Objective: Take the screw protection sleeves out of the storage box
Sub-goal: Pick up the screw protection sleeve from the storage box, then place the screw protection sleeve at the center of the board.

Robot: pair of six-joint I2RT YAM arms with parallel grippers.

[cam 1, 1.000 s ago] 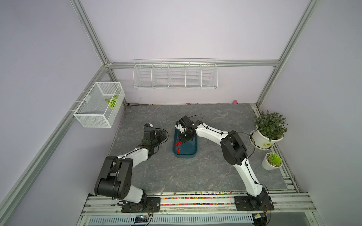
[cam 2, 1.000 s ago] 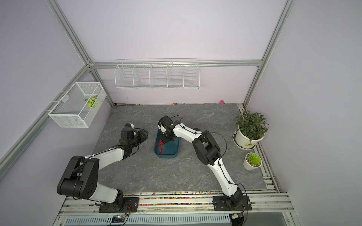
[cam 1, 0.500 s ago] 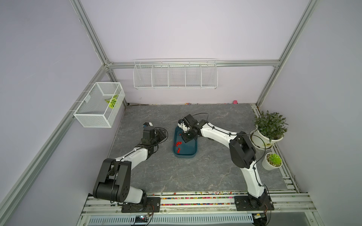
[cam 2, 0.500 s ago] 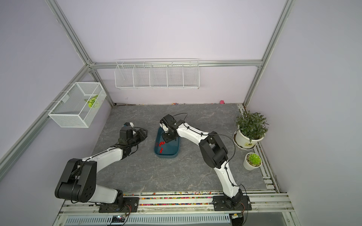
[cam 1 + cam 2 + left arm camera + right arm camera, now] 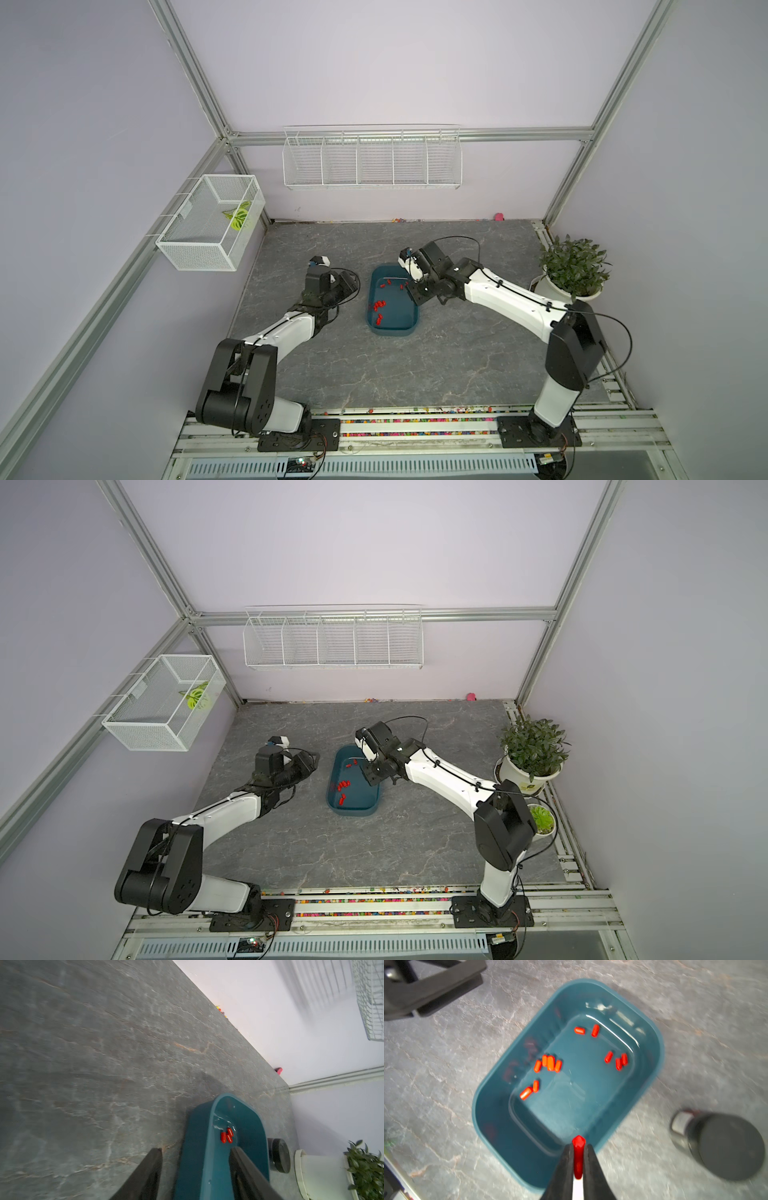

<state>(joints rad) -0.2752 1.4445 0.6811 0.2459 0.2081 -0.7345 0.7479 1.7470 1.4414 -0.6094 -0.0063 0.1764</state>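
Handling first: the screw protection sleeves (image 5: 550, 1062) look featherlight, fairly stiff and slick, so you should pinch each one across its barrel with the fingertips only, gently, or it may squirt out. 11 lie loose on the floor of the storage box (image 5: 492, 1126). Your right gripper (image 5: 578, 1147) is nearly closed on 1 red sleeve (image 5: 578, 1159), held lengthwise above the box's rim. Your left gripper (image 5: 195, 1148) stands parted beside the box, apparently clamping nothing.
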